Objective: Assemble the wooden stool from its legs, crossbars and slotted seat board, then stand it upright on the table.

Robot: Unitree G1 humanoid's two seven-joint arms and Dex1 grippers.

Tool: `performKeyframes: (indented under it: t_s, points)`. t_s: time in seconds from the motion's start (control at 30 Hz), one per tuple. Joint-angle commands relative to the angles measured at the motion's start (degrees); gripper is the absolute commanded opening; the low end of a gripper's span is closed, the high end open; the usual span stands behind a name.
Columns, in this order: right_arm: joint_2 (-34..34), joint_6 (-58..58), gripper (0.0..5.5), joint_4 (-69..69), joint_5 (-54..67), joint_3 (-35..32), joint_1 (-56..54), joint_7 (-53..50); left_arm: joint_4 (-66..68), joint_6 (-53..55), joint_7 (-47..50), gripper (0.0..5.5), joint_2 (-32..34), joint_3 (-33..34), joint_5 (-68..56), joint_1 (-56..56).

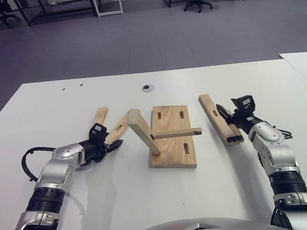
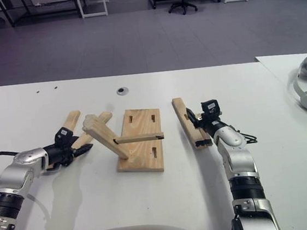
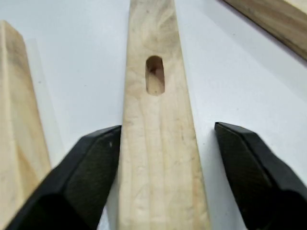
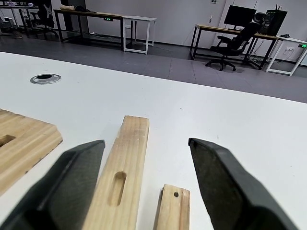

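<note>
Head view: on the white bench [image 1: 152,203] you see the board [image 1: 171,152] lying flat in the middle, with its slots facing up. A slanted leg [image 1: 143,130] leans over the left edge of the board. A crossbar [image 1: 177,134] is plugged into it and reaches right, above the board. To the left, two more legs lie on the bench: the outer leg [image 1: 100,118] and the inner leg [image 1: 119,129]. Your left gripper [image 1: 114,145] is at the near end of the inner leg. To the right of the board lies the right leg [image 1: 215,114], and your right gripper [image 1: 228,121] is at its near part.

Left wrist view: the jaws are wide open with the inner leg between them, its slot facing up. One finger [image 3: 86,177] is just beside the edge of the leg and the other is apart from it. The jaws grip nothing.

Right wrist view: the jaws are also wide open, one on each side of the right leg, and they grip nothing. A short piece [image 4: 172,211] lies just beside this leg, also between the jaws.
</note>
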Motion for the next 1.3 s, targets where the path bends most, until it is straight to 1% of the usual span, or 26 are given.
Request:
performKeyframes:
  t_s: [0.03,0.13,0.2,0.3,0.4,0.47,0.6,0.87,1.03,1.07,1.2,1.27,1.3]
  points:
    - [-0.3,-0.03,3.27,0.69,0.02,0.44,-0.81,0.52,-0.47,-0.14,0.17,2.54,-1.29,1.08,1.25,0.86]
    - [0.28,2.16,3.27,-0.13,2.58,0.16,-1.76,2.41,-0.36,-0.64,0.08,2.11,-2.26,2.24,1.15,0.21]
    - [1.21,5.79,3.27,-2.05,7.72,-1.02,-3.68,4.91,-0.25,-2.44,0.07,2.08,-4.29,4.71,-0.72,-1.67]
    - [3.77,15.03,3.27,-6.86,22.28,-5.06,-10.03,7.72,-3.9,-5.2,-1.31,2.08,-8.16,8.46,-5.14,-6.96]
    - [8.23,23.35,3.27,-11.15,38.2,-8.75,-19.34,5.2,-6.26,-7.32,-2.86,2.08,-10.82,7.71,-5.61,-14.15]
    - [10.88,25.94,3.27,-12.03,43.74,-9.22,-23.7,2.65,-7.59,-7.61,-3.65,2.08,-12.2,7.61,-6.36,-16.95]
    - [14.98,27.32,3.27,-10.38,48.4,-9.27,-28.79,-2.15,-10.56,-7.42,-4.59,2.08,-13.78,7.16,-6.8,-20.4]
    - [17.24,27.22,3.27,-7.6,51.46,-10.01,-31.6,-5.7,-14.78,-8.51,-7.49,2.08,-13.55,4.2,-5.07,-20.42]
    - [17.12,28.98,2.25,-6.67,54.18,-11.18,-31.27,-9.3,-14.52,-12.02,-8.72,2.08,-12.94,3.16,-2.49,-20.62]
    - [17.05,29.43,2.14,-6.62,54.82,-11.54,-31.0,-10.12,-14.4,-12.67,-8.8,2.08,-12.91,3.1,-2.2,-20.73]
    - [17.05,30.92,1.28,-7.05,57.57,-12.6,-29.7,-13.26,-13.43,-14.72,-9.33,2.08,-12.9,2.64,-0.41,-21.01]
    - [17.49,30.85,1.1,-7.15,59.72,-13.8,-29.23,-14.71,-13.52,-15.14,-10.63,2.08,-12.49,2.26,-0.05,-20.53]
    - [17.6,30.74,1.08,-7.24,60.86,-14.35,-28.94,-15.14,-13.59,-15.23,-11.03,2.45,-12.3,2.22,-0.01,-20.27]
